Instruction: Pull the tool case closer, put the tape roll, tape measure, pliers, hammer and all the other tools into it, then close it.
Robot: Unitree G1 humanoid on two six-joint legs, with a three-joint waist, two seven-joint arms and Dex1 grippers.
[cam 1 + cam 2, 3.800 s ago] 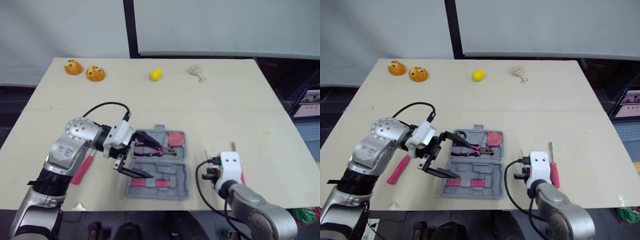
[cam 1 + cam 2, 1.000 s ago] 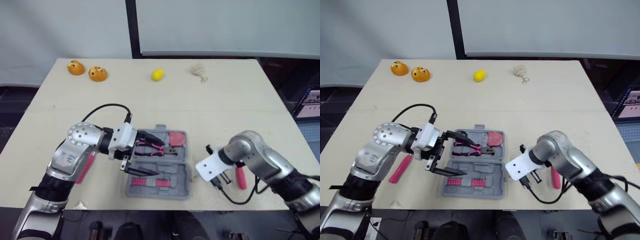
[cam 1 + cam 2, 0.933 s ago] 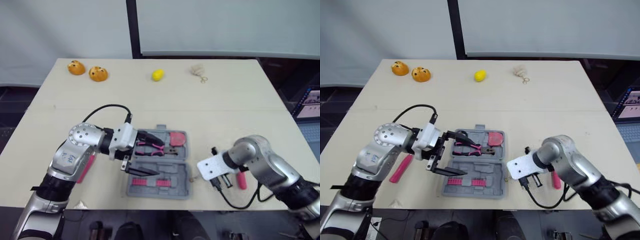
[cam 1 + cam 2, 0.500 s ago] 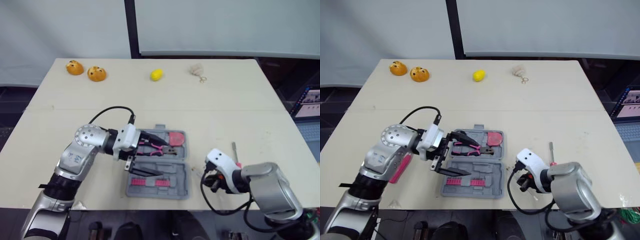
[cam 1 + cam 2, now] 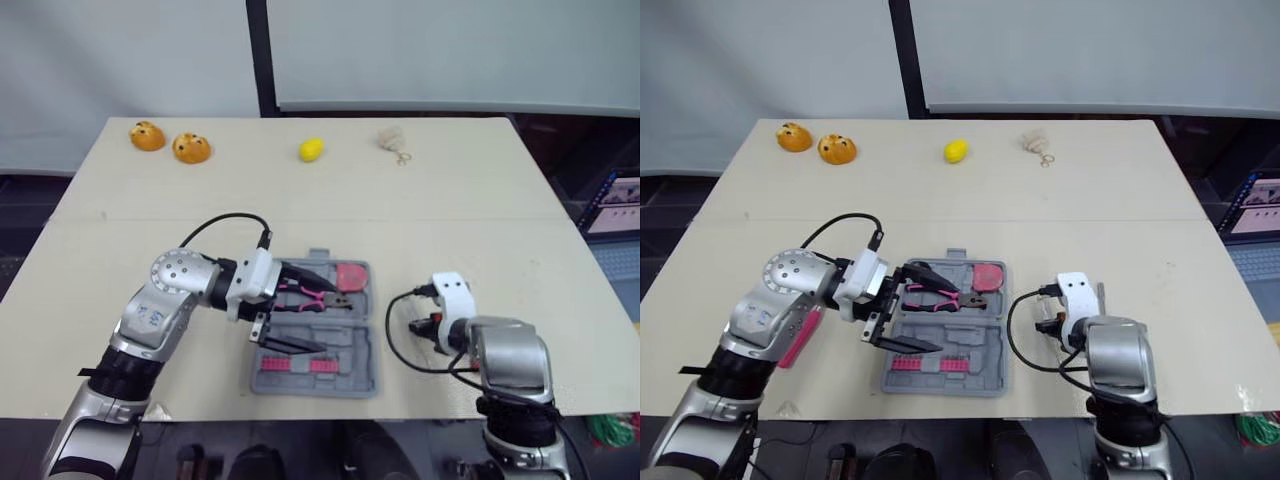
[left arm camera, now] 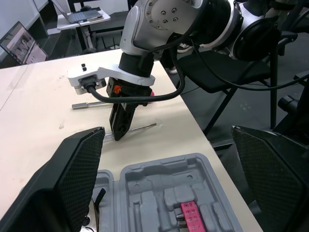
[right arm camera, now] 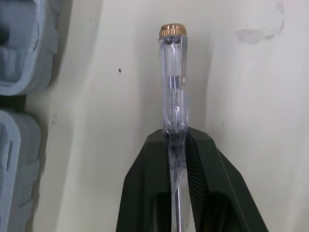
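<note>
Right of the open tool case (image 5: 315,335), the right hand (image 7: 177,137) pinches a clear-handled screwdriver (image 7: 173,82) that lies flat on the surface (image 5: 450,200). The grip sits at the fingertips, near the shaft end of the handle. The smooth handle can pivot or slip out on lifting. The left hand (image 5: 325,317) hangs spread over the case, above the pliers (image 5: 305,293). A transfer into the case risks a collision between the two hands.
</note>
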